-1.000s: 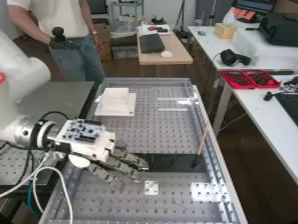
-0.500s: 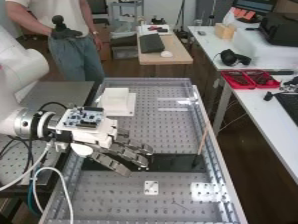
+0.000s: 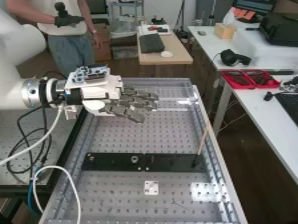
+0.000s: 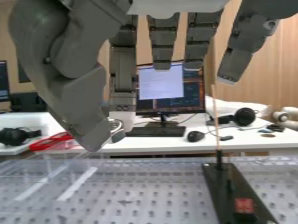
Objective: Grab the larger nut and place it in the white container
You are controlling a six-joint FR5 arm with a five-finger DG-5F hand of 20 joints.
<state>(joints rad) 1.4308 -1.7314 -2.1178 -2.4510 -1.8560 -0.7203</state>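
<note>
Robot hand (image 3: 101, 91) is above the far half of the counter (image 3: 120, 137), palm and fingers well clear of the perforated surface. State: partly closed; grasping or empty cannot be judged. Wrist view: whether the thumb tip and one long finger hold anything between them, such as the nut, cannot be judged. The remaining fingers are extended with a slight bend, spread apart from one another and not touching the nut. High view: the fingers point across the counter, angled slightly downward. Below the hand, toward the near end, a long black plate (image 3: 110, 162) lies crosswise on the counter; a small ring-shaped metal piece (image 3: 134, 159) rests on it near its middle. A thin stick (image 3: 203, 141) rises, slightly tilted, from the plate's other end. A small white square plate (image 3: 151, 188) lies just nearer.
</note>
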